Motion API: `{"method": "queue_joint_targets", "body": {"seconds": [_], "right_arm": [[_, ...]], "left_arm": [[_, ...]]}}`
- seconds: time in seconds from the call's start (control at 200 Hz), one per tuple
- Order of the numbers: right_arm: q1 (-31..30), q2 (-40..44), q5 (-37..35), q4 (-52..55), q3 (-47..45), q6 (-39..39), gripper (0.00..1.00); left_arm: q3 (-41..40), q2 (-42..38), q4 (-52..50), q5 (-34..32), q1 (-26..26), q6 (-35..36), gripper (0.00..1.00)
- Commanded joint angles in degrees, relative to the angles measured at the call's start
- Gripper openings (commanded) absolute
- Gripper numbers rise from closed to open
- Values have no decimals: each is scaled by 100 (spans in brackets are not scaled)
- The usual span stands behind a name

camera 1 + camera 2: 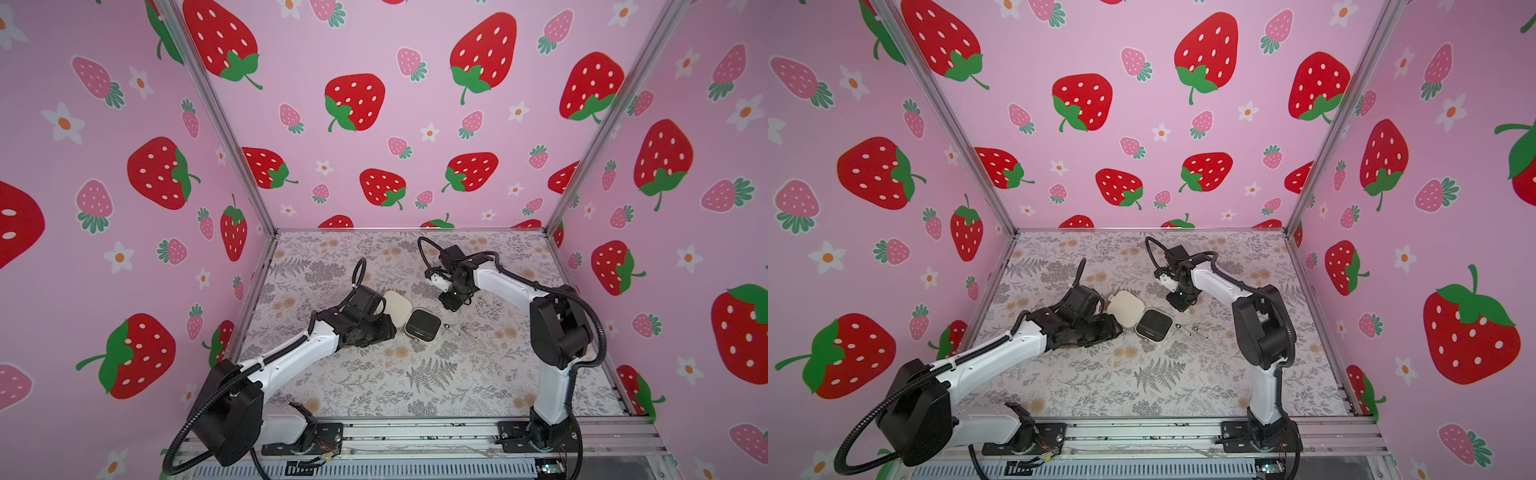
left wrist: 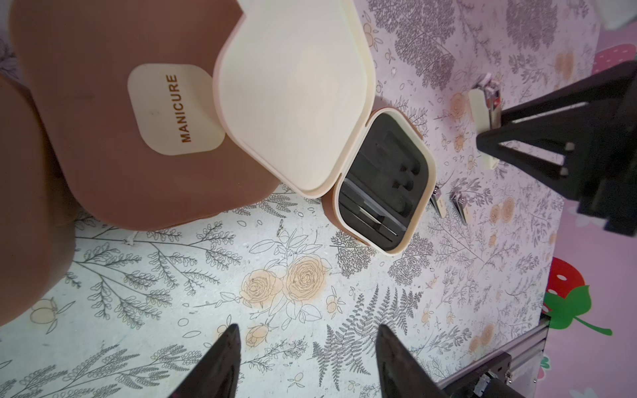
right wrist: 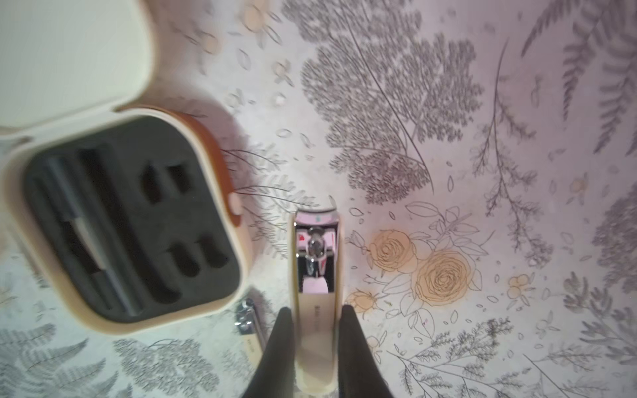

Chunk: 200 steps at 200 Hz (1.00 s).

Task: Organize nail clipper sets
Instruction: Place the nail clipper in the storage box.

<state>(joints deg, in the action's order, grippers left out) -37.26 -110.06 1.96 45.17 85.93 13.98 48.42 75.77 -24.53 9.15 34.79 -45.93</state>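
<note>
One nail clipper set lies open mid-table: its cream lid point(image 1: 397, 309) is flung back beside the black slotted inside point(image 1: 423, 325) point(image 2: 382, 182) point(image 3: 127, 220), where a slim metal tool point(image 2: 374, 217) rests in a slot. My right gripper point(image 3: 315, 310) point(image 1: 451, 305) is shut on a cream nail clipper point(image 3: 316, 241) point(image 2: 481, 106), held above the mat just past the open case. Two small metal clippers point(image 1: 451, 329) point(image 1: 468, 331) lie on the mat beside the case. My left gripper point(image 2: 308, 330) stands open over bare mat with nothing in it. A closed brown case point(image 2: 138, 120) with a cream "MANICURE" patch lies close to it.
The edge of another brown case point(image 2: 27, 206) shows beside the first. In both top views my left arm point(image 1: 291, 357) covers the brown cases. Strawberry-print walls point(image 1: 124, 208) enclose the floral mat point(image 1: 415, 374), and a metal rail point(image 1: 415, 432) runs along the front edge.
</note>
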Motion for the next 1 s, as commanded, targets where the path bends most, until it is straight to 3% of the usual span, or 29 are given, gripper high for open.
{"method": "queue_joint_targets", "body": {"seconds": [0.0,0.425,0.996], "right_arm": [[-344,171,-92,114,138,345,6],[-1024,-630,-112,250,530,193,6],[-1144,-847,160,496,451,325,5]], "left_arm": [[128,-130,2,-264,11,-17,64],[3,-371,-58,-332,-24,-42,64],[14,-370,-49,-318,-60,-30,64]]}}
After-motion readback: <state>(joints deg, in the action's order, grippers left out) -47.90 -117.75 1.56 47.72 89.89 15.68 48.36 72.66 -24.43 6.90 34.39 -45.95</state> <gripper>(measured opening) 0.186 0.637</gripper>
